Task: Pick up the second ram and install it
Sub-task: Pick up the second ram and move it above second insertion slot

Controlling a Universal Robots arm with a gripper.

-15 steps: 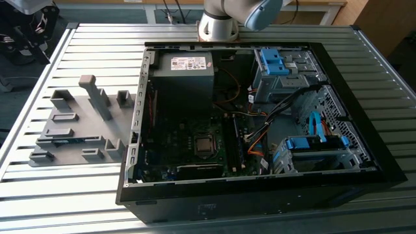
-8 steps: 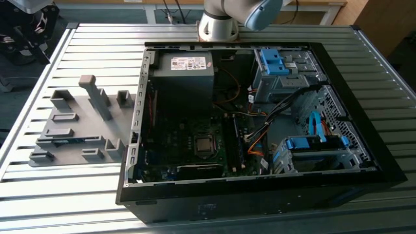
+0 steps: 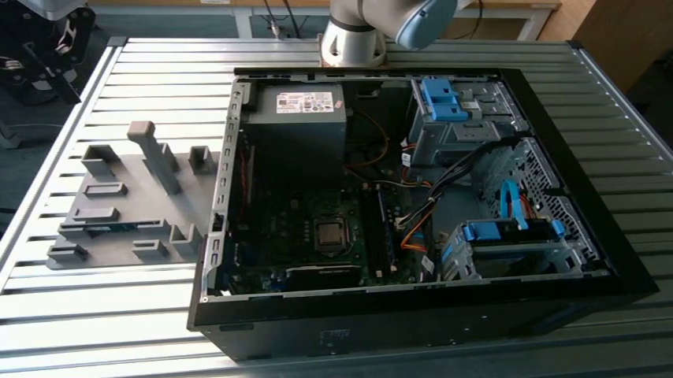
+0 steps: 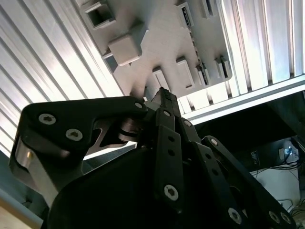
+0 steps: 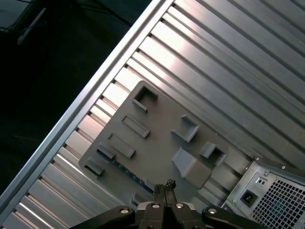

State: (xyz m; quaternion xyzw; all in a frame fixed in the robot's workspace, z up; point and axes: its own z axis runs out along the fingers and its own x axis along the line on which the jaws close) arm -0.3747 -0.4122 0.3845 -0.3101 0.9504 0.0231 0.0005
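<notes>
The second ram (image 3: 105,229) is a thin blue-green strip lying in a slot along the near edge of the grey fixture plate (image 3: 126,213), at the exterior view's left of the open computer case (image 3: 421,197). In the first wrist view the ram (image 5: 129,174) lies a little way off from my gripper (image 5: 165,186), which hangs well above the plate. Its fingertips press together with nothing between them. In the second wrist view the gripper (image 4: 163,94) points down at the plate (image 4: 157,43).
The slatted aluminium table (image 3: 147,87) carries the case and the plate. Upright grey blocks (image 3: 158,153) stand on the plate. Inside the case are the power supply (image 3: 299,118), the processor socket (image 3: 329,233), long memory slots (image 3: 382,228) and blue drive brackets (image 3: 442,98). The arm's base (image 3: 352,39) stands behind the case.
</notes>
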